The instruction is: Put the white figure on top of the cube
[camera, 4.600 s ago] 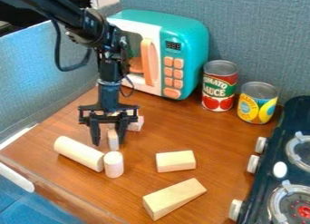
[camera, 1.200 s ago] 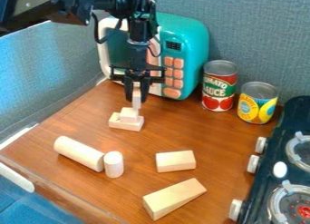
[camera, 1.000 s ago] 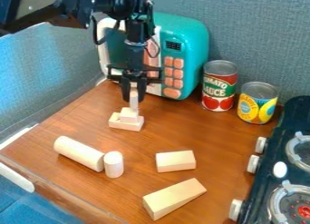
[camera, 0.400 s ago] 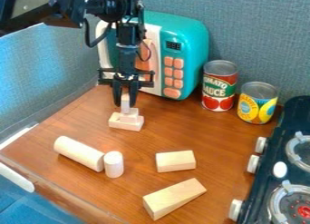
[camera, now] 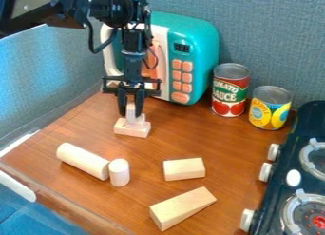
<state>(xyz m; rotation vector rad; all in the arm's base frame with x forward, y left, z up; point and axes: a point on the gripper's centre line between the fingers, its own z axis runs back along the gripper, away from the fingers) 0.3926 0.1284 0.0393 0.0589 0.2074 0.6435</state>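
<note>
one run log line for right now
gripper at white figure | figure upright, at cube | cube on flat block | seating unclear

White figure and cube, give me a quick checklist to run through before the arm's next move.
1. White figure upright: ok.
2. Cube supported by the flat block: ok.
3. Figure resting squarely on the cube: cannot tell, the contact is unclear.
4. Tool clear of the figure: not ok, it is down around it.
5. Long cylinder and short cylinder apart from the stack: ok.
</note>
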